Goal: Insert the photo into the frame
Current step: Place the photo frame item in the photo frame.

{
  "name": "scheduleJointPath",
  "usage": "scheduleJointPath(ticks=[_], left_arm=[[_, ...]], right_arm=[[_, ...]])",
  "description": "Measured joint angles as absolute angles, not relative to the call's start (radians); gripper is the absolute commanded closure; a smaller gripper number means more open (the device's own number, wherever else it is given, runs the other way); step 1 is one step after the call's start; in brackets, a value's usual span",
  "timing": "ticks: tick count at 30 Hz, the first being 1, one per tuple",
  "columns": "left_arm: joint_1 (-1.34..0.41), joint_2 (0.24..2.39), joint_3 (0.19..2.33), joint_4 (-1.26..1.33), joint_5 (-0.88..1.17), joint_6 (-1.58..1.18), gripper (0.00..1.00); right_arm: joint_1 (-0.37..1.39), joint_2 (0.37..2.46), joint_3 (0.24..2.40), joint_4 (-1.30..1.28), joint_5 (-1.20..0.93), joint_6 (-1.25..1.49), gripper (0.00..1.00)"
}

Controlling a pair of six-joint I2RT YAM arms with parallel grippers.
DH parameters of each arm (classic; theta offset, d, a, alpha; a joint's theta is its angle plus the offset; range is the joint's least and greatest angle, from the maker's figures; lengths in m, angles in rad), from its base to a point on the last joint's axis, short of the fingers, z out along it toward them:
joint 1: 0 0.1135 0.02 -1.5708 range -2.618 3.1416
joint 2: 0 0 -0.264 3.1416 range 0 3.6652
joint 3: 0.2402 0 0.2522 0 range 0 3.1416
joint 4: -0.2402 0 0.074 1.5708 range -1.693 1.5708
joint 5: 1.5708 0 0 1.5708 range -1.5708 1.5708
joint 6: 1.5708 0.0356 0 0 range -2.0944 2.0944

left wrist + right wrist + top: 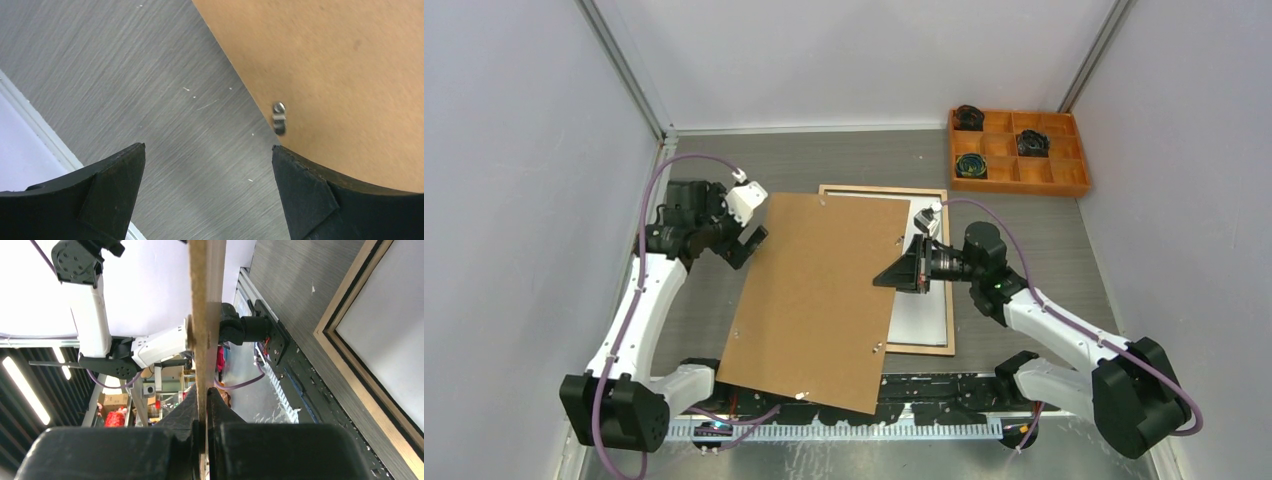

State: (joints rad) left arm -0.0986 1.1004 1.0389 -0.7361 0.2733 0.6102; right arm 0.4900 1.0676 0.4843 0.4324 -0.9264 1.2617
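The frame (874,188) lies flat on the table, its light wood back up and a pale surface filling its opening; its corner (350,367) also shows in the right wrist view. The photo is hidden or out of view. A plain brown backing panel (814,295) hangs tilted above the frame's left part. My right gripper (894,275) is shut on the panel's right edge, and the panel (204,300) shows edge-on between the fingers of the gripper (204,395). My left gripper (749,240) stands open by the panel's upper left edge. Only bare table shows between the fingers of the left gripper (208,170). The panel (340,75) with a metal tab (279,117) lies to their right.
An orange compartment tray (1024,188) with dark round items stands at the back right. Pale walls close in the table on the left, back and right. The arms' bases and a black rail (944,385) line the near edge.
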Motion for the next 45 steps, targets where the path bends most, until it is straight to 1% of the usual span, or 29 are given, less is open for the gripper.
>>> scheduleJointPath(ticks=[7,10,15,20,23,27,33,35,42,45], left_arm=[[-0.106,1.093,1.039,-0.829,0.320,0.659,0.00],[-0.108,1.097,1.039,-0.857,0.326,0.665,0.00],[-0.109,1.138,1.039,-0.865,0.324,0.659,0.00],[-0.109,1.207,1.030,-0.842,0.322,0.651,0.00],[-0.111,1.239,0.999,-0.803,0.321,0.646,0.00],[-0.124,1.293,0.938,-0.747,0.302,0.646,0.00],[-0.158,1.337,0.852,-0.644,0.250,0.666,0.00],[-0.173,1.357,0.828,-0.601,0.225,0.674,0.00],[-0.231,1.436,0.762,-0.475,0.156,0.710,0.00],[-0.239,1.449,0.763,-0.441,0.149,0.720,0.00]], right_arm=[[0.416,1.067,0.496,0.384,-0.914,1.245,0.99],[0.367,1.067,0.551,0.275,-0.902,1.194,0.99],[0.308,1.067,0.690,-0.010,-0.876,1.020,0.99],[0.278,1.058,0.715,-0.168,-0.873,0.929,0.99],[0.277,1.060,0.712,-0.216,-0.867,0.909,0.99],[0.277,1.081,0.698,-0.216,-0.860,0.891,0.99],[0.276,1.195,0.689,-0.214,-0.817,0.858,0.98],[0.273,1.235,0.685,-0.200,-0.812,0.851,0.94],[0.271,1.333,0.668,-0.135,-0.788,0.840,0.68],[0.271,1.355,0.632,-0.094,-0.757,0.856,0.59]])
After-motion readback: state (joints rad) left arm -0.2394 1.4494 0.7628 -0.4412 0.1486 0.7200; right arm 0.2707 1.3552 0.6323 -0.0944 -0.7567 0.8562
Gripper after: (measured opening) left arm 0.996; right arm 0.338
